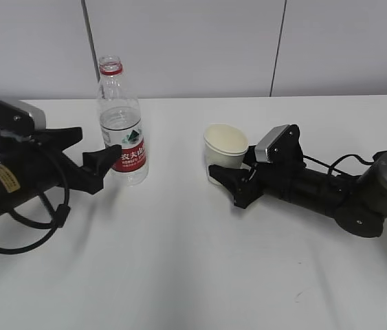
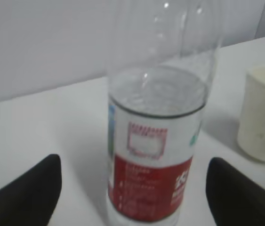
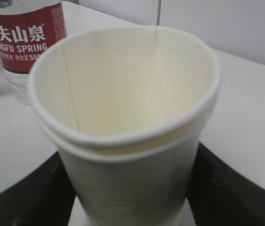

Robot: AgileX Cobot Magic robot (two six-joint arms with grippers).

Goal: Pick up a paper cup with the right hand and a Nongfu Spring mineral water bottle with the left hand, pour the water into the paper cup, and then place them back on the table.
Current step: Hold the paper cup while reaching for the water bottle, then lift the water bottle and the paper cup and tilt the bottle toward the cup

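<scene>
Left hand (image 1: 93,161): jaws spread, the Nongfu Spring mineral water bottle (image 1: 122,124) standing upright on the bench (image 1: 179,261) just ahead of them, no contact showing. Right hand (image 1: 238,180): jaws sitting either side of the paper cup (image 1: 225,151), rim squashed oval, pinching it.

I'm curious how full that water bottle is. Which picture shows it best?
The left wrist view: the bottle fills it, waterline clear above the label. The exterior view shows it whole but small; the right wrist view catches only its label behind the cup.
</scene>
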